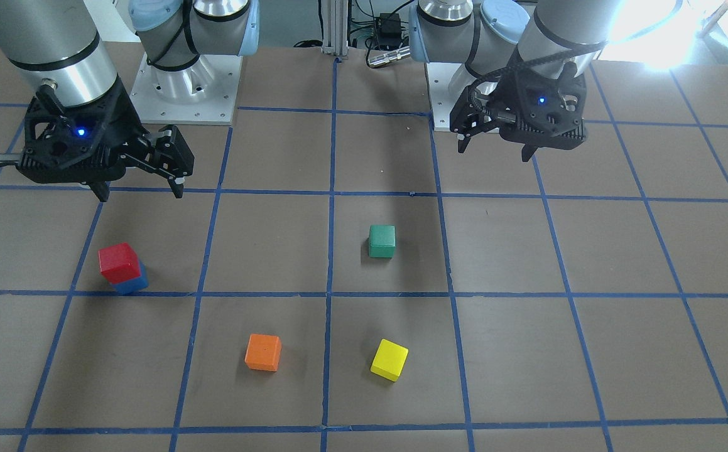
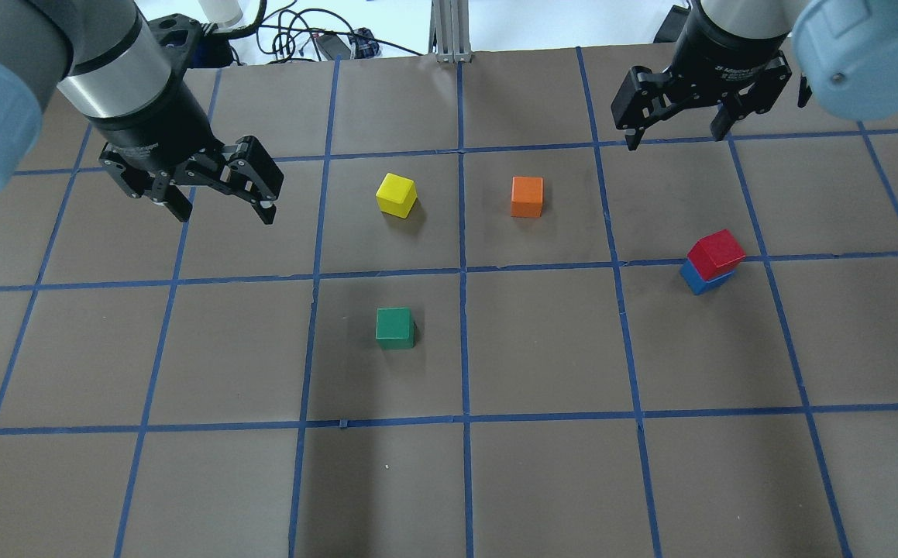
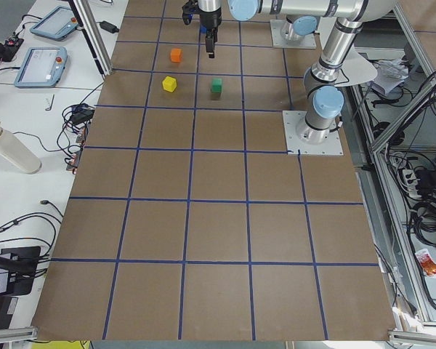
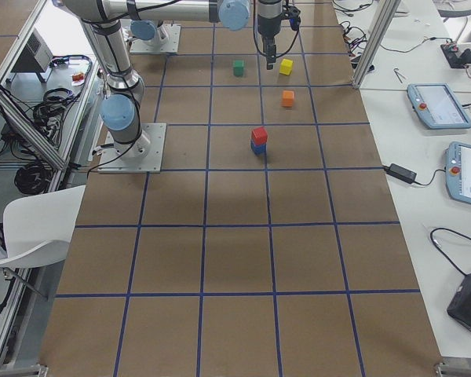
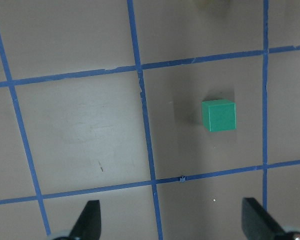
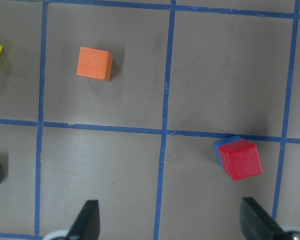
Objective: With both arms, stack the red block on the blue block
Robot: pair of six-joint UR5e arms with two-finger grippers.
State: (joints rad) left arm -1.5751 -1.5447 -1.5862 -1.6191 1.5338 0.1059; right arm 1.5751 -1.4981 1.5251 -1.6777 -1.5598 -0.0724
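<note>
The red block sits on top of the blue block, slightly twisted and offset on it; the stack also shows in the overhead view and the right wrist view. My right gripper is open and empty, raised above the table and apart from the stack, on the robot's side of it in the front-facing view. My left gripper is open and empty, raised over the other half of the table. In the overhead view the left gripper and right gripper both hover with jaws spread.
A green block lies near the table's middle, a yellow block and an orange block beyond it. The brown table carries a blue tape grid. The arm bases stand at the robot's edge.
</note>
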